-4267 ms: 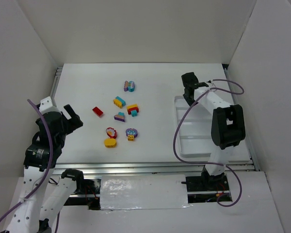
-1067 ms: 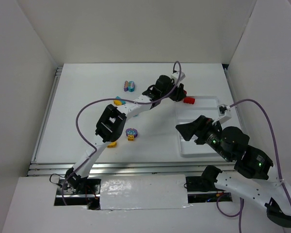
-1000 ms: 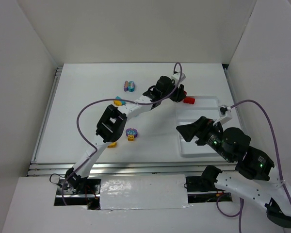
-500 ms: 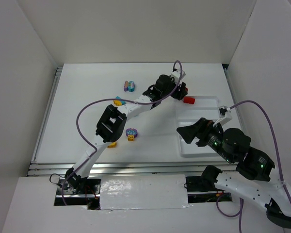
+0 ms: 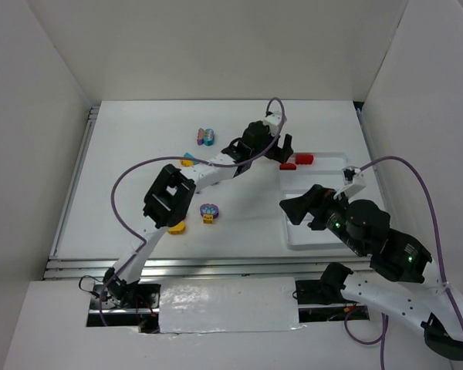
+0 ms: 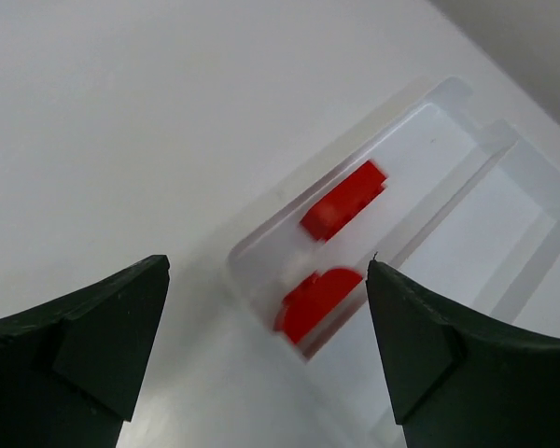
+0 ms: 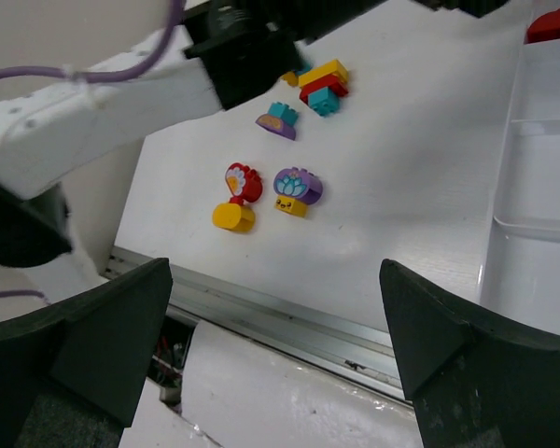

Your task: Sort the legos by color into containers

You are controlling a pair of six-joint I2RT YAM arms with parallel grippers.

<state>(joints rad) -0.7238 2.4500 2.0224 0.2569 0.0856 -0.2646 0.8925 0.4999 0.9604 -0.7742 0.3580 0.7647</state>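
Left jaws are spread wide, nothing held. Two red legos (image 6: 343, 198) are seen in the tray (image 6: 245, 250) end compartment just beneath them. Unsorted clusters (image 7: 297, 189) are left on the desk (image 7: 401, 187), back behind the left jaws; left arm is judged nearer. Right jaws are open, empty.

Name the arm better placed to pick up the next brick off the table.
Probably left. The left gripper is open and empty by the tray, and the loose bricks, like the purple flower brick, lie on its side. The right gripper hangs at the tray's edge.
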